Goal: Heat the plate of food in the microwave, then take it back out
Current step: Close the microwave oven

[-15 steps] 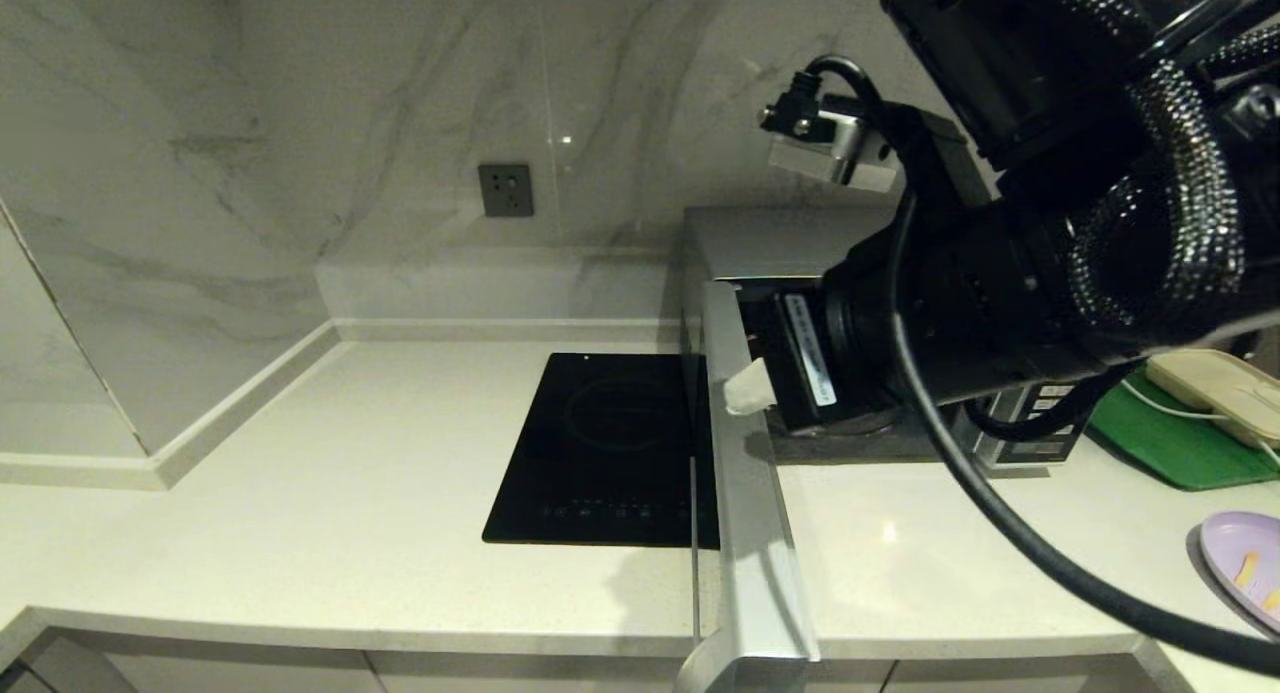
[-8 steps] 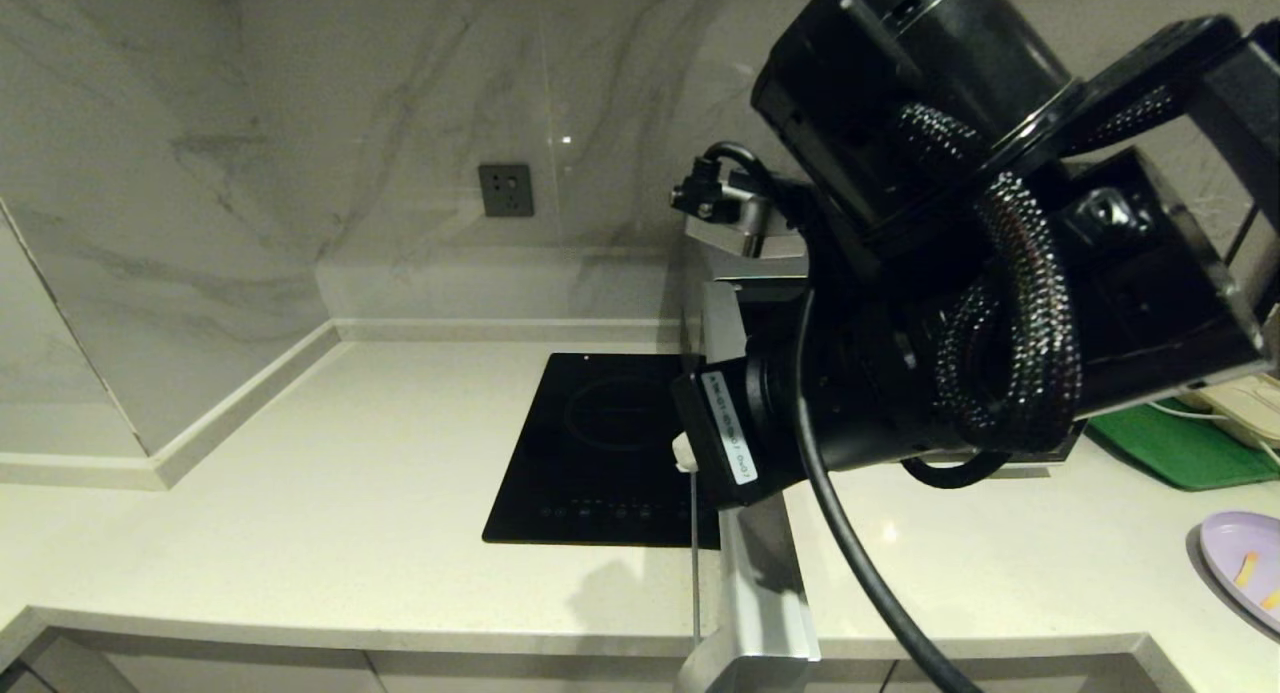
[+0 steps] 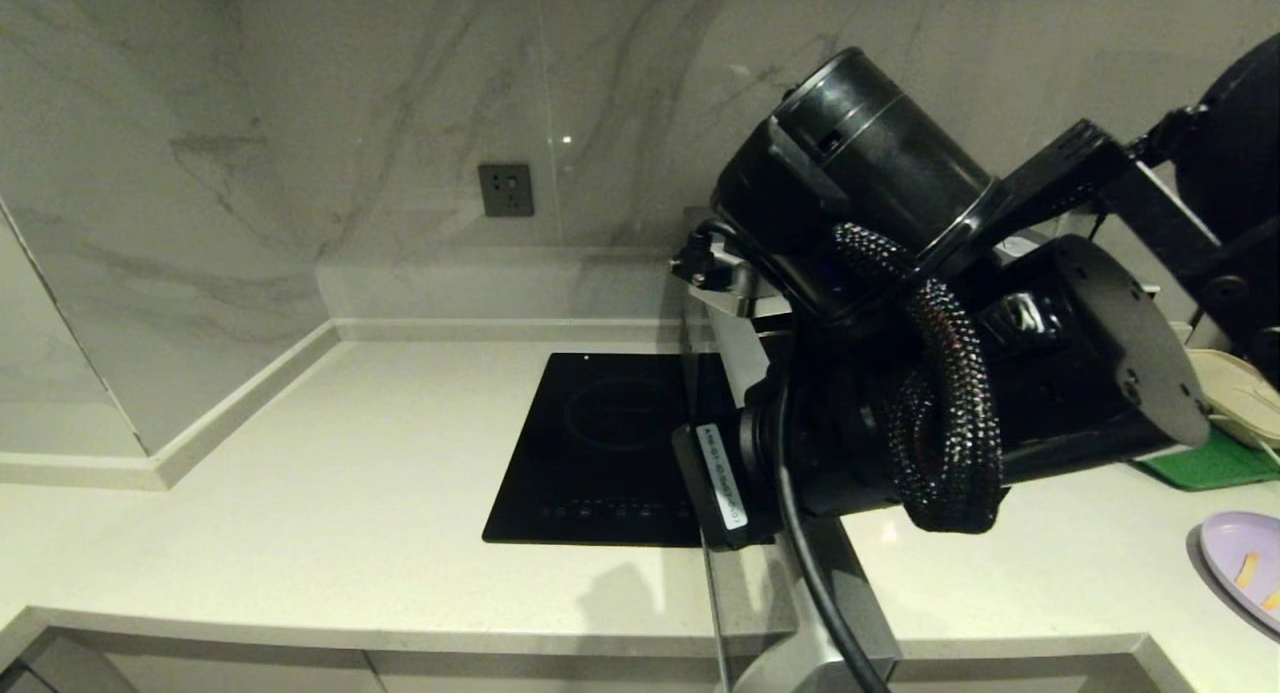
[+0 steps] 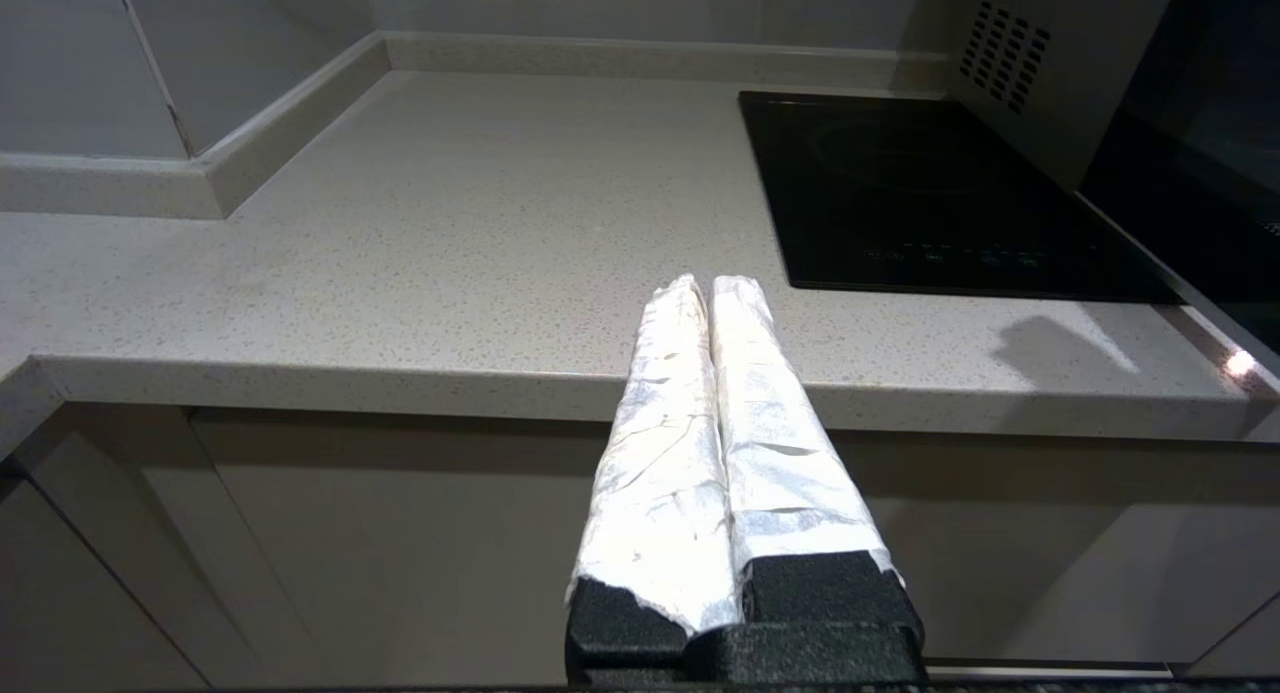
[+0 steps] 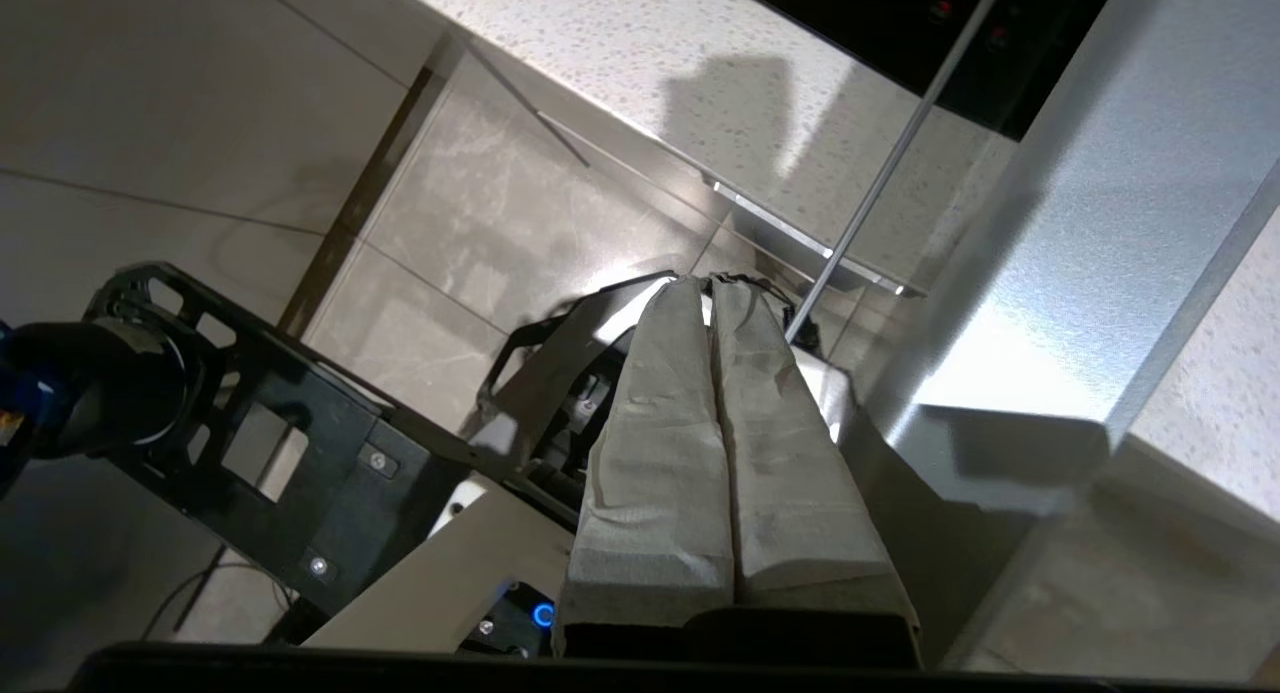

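Note:
The lavender plate of food (image 3: 1247, 570) lies on the counter at the far right edge, with orange-yellow sticks on it. My right arm (image 3: 900, 413) covers most of the silver microwave, whose open door (image 3: 748, 598) juts out over the counter's front. My right gripper (image 5: 705, 283) is shut and empty. It points down past the counter edge, close beside the door's silver face (image 5: 1080, 223). My left gripper (image 4: 705, 285) is shut and empty, parked low before the counter front, with the microwave's vented side (image 4: 1005, 48) far off to one side.
A flat black hob (image 3: 600, 443) is set into the counter left of the microwave. A green tray (image 3: 1195, 461) with a beige lidded container (image 3: 1235, 393) stands behind the plate. Marble walls close the back and left; a socket (image 3: 505, 190) sits on the back wall.
My right arm has drawn back out of the microwave's opening and swung left and forward, over the door. The door's free end has shifted to the right.

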